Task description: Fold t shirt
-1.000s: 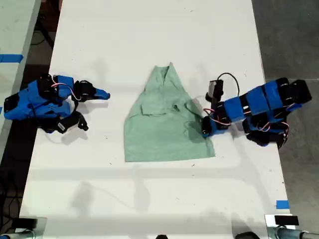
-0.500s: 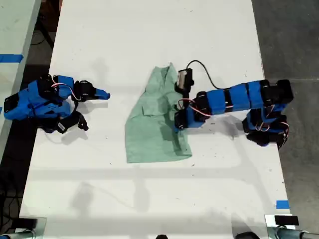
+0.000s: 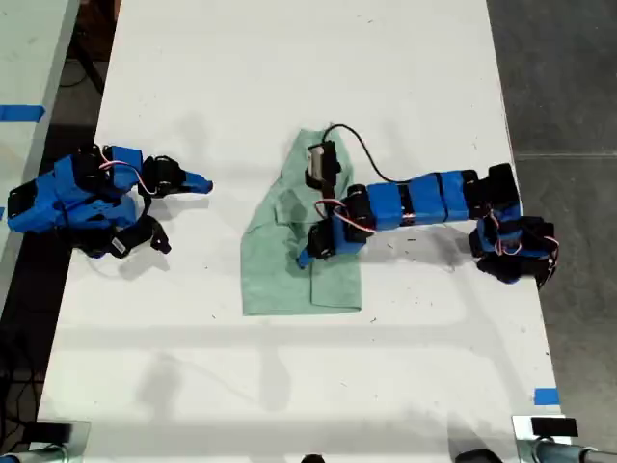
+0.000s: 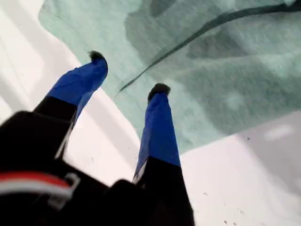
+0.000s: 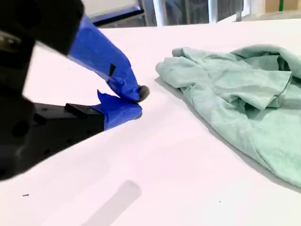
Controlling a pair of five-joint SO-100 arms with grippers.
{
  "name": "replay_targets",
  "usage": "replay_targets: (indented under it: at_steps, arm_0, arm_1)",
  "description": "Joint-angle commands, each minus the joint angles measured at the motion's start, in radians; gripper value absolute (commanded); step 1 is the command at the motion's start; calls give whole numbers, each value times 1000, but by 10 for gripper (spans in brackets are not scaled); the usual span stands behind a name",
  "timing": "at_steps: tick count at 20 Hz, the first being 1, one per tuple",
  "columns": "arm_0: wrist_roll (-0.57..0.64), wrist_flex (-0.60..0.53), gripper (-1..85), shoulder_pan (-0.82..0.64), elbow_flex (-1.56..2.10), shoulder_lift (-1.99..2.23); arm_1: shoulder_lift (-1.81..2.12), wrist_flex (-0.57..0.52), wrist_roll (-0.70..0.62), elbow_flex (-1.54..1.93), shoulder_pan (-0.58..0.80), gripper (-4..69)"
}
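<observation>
The pale mint-green t shirt [image 3: 280, 280] lies mid-table, its narrow end pointing to the far side and one side flap lying folded over the middle. My first gripper [image 3: 307, 256] reaches in from the exterior view's right and hovers over the folded part. In the first wrist view my first gripper [image 4: 128, 73] is open, its blue fingers [image 4: 157, 127] spread just above the t shirt [image 4: 225, 70] with nothing between them. My second gripper [image 3: 198, 183] rests at the exterior view's left, away from the cloth. It is shut [image 5: 138, 103] and empty, facing the t shirt [image 5: 235, 94].
The white table [image 3: 289, 386] runs the length of the view. Its edges drop to dark floor on both sides of the exterior view. A black cable [image 3: 362, 159] loops from the first arm's wrist camera over the shirt's narrow end. Blue tape [image 3: 546, 395] marks the near corner at the exterior view's right.
The first arm stretched from the shirt's edge toward the exterior view's left, carrying that side of the shirt over the middle. The shirt now looks narrower. The second arm stayed still.
</observation>
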Motion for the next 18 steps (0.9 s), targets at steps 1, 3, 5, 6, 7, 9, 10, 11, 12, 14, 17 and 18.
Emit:
replay_targets:
  at_steps: [1,3,5,6,7,9,10,11,12,14,17,18]
  arm_0:
    - [-17,3,-2,-11,-17,5]
    - [-17,3,-2,-12,-17,5]
    - [-17,3,-2,-12,-17,5]
    - [-17,3,-2,-12,-17,5]
    - [-15,2,-2,-12,-17,5]
    - [-15,2,-2,-12,-17,5]
    - [-17,2,-2,-12,-17,5]
    - [-17,2,-2,-11,-17,5]
    - [-17,2,-2,-11,-17,5]
    - [-17,2,-2,-11,-17,5]
    - [-17,2,-2,-8,-17,5]
    - [-17,0,-2,-6,-15,5]
  arm_1:
    - [385,127,37,156,34,15]
    - [756,61,72,535,86,15]
    - [1144,-18,112,934,140,16]
    - [1319,-61,127,1123,163,16]
    - [1476,-104,135,1302,178,16]
    - [1720,-166,140,1595,206,17]
    - [1838,-186,121,1717,222,17]
    - [1954,-193,91,1819,238,20]
    - [2075,-198,51,1921,255,20]
    - [2221,-196,31,2108,285,21]
    - [2218,-202,58,2114,293,21]
    - [2218,-202,60,2118,307,22]
